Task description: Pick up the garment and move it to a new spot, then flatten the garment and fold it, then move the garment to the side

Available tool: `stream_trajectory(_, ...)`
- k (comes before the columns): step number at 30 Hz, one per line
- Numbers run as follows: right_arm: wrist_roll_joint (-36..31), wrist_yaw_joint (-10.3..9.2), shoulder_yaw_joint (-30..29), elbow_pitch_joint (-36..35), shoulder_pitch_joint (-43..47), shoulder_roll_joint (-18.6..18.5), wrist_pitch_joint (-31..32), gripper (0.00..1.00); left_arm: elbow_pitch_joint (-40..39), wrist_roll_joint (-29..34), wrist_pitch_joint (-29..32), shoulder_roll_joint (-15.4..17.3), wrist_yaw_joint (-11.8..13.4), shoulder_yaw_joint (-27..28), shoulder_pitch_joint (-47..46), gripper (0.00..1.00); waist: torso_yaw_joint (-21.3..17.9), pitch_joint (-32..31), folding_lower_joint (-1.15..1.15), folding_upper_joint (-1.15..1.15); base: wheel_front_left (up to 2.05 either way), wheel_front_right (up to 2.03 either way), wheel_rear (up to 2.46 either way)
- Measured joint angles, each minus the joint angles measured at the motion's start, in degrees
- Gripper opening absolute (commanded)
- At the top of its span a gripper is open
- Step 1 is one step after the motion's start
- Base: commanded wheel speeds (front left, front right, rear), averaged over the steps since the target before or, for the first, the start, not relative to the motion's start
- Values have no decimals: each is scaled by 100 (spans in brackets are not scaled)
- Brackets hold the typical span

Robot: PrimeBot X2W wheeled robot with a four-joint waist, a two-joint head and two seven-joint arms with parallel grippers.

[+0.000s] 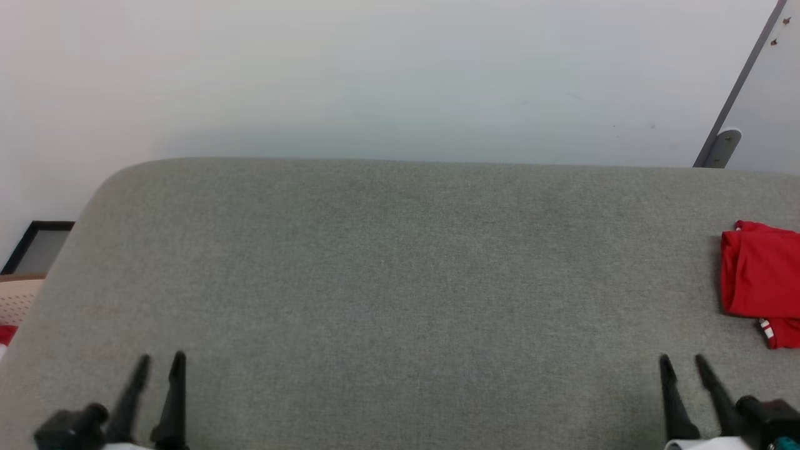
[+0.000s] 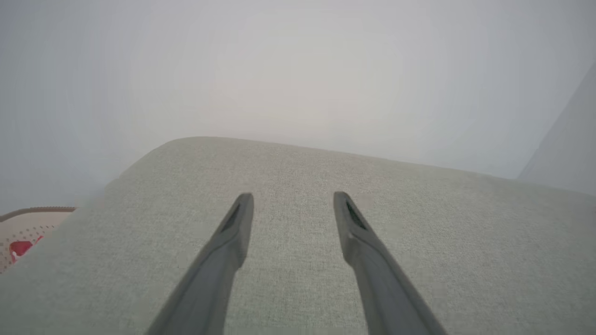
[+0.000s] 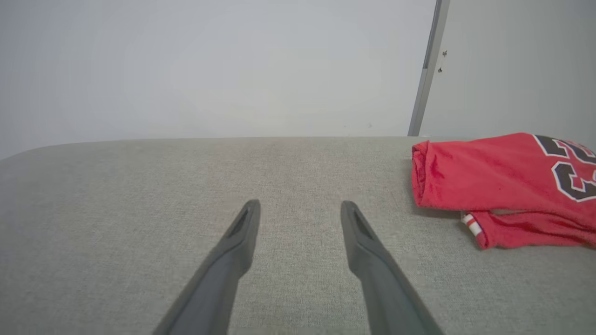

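Two sets of fingers, both mine, hover low over the near edge of the grey fabric-covered surface (image 1: 400,262), well apart from each other. My left gripper (image 1: 162,356) stands with its fingers spread and nothing between them, and my right gripper (image 1: 681,357) is the same: open and empty. I judge they hang here, clear of the cloth, because nothing is left to hold. The garment (image 3: 489,172) already lies folded at the far right side of the surface, near my right gripper but not touching it, which fits the task's last step of putting it aside.

The red jersey is a compact bundle with its rounded fold edge turned left, toward the middle of the surface. The black-and-white number (image 3: 570,170) faces up. From my right wrist view its long axis seems to run sideways, from that fold edge out to the right. The frame cuts its far end off, so I cannot be sure of its full length. A lower layer with white striped trim (image 3: 471,224) sticks out on the near side, its end pointing left as well.

Past the left corner of the surface sits a beige perforated basket (image 1: 15,300) with a bit of red cloth (image 2: 21,249) in it, well apart from the jersey.
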Motion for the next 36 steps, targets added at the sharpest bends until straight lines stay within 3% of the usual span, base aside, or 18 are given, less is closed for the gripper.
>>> stream_trajectory(5, 163, 0, -24, 224, 91, 44, 105, 0, 188, -133, 58, -221, 1, -58, 108, 0, -5, 3, 0, 0, 0, 0, 0)
stream_trajectory(36, 3243, 0, -62, 76, -118, 102, 843, 0, 183, -2524, 854, -717, 1, 146, -204, 0, -69, 34, 0, 0, 0, 0, 0)
